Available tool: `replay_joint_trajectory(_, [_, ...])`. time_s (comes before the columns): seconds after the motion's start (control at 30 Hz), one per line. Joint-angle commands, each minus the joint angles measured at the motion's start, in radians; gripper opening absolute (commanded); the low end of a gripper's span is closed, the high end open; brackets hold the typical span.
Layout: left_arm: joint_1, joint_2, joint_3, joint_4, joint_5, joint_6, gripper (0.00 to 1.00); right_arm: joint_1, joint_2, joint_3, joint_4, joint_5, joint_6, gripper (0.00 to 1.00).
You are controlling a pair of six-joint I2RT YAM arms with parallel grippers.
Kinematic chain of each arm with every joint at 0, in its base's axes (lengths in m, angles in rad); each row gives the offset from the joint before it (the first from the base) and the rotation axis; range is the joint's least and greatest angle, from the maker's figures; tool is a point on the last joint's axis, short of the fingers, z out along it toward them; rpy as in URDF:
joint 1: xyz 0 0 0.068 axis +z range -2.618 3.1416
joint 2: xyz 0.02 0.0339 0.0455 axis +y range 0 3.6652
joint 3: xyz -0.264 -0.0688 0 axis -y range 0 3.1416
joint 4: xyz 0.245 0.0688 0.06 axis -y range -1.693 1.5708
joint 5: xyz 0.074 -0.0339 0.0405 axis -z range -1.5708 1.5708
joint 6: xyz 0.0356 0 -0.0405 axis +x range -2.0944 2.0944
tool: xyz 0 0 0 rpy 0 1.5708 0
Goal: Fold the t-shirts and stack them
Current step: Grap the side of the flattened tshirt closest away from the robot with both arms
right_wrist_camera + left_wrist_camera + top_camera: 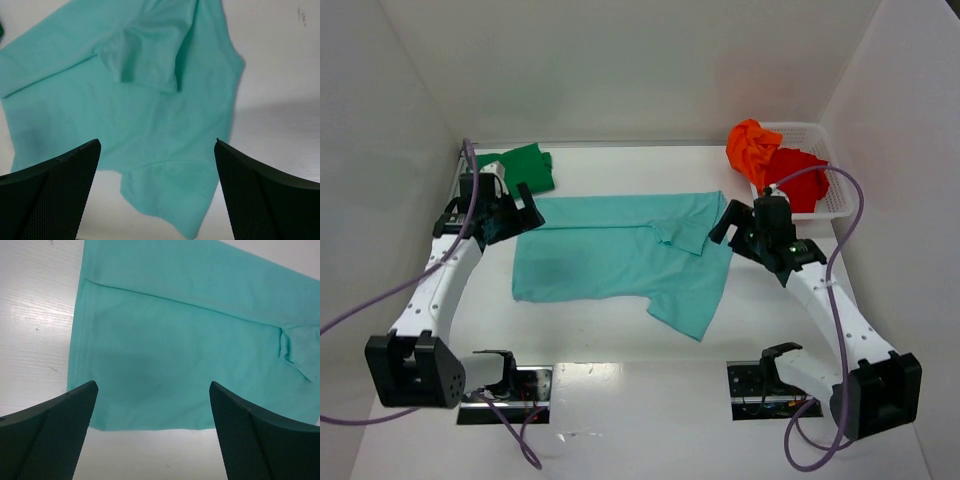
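A light teal t-shirt (620, 258) lies spread flat across the middle of the table, one sleeve folded onto its right part and another trailing toward the front. Its cloth fills the left wrist view (180, 330) and the right wrist view (150, 110). My left gripper (512, 213) hovers open above the shirt's far left corner, holding nothing (152, 405). Open and empty too, my right gripper (740, 225) hangs over the shirt's far right edge (157, 165). A folded dark green t-shirt (525, 165) rests at the back left. Orange (752, 148) and red (798, 178) t-shirts sit in the basket.
A white plastic mesh basket (835, 200) stands at the back right against the wall. White walls close in the table on the left, back and right. Purple cables loop off both arms.
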Motion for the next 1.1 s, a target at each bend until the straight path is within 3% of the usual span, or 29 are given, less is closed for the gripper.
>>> replay_joint_trajectory(0.0, [0.000, -0.087, -0.050, 0.028, -0.012, -0.082, 1.00, 0.075, -0.038, -0.047, -0.068, -0.088, 0.163, 1.00])
replay_joint_trajectory(0.2, [0.024, -0.101, -0.086, 0.064, 0.000, -0.107, 1.00, 0.224, 0.028, -0.104, -0.066, -0.056, 0.312, 1.00])
replay_joint_trajectory(0.33, [0.044, -0.031, -0.066, 0.083, 0.018, -0.079, 1.00, 0.298, 0.039, -0.151, -0.115, 0.007, 0.440, 1.00])
replay_joint_trajectory(0.7, [0.063, 0.031, -0.087, 0.122, 0.018, -0.079, 1.00, 0.318, 0.157, -0.157, -0.332, 0.045, 0.452, 1.00])
replay_joint_trajectory(1.07, [0.081, 0.049, -0.078, 0.140, 0.049, -0.061, 1.00, 0.384, 0.355, -0.163, -0.272, 0.057, 0.463, 0.90])
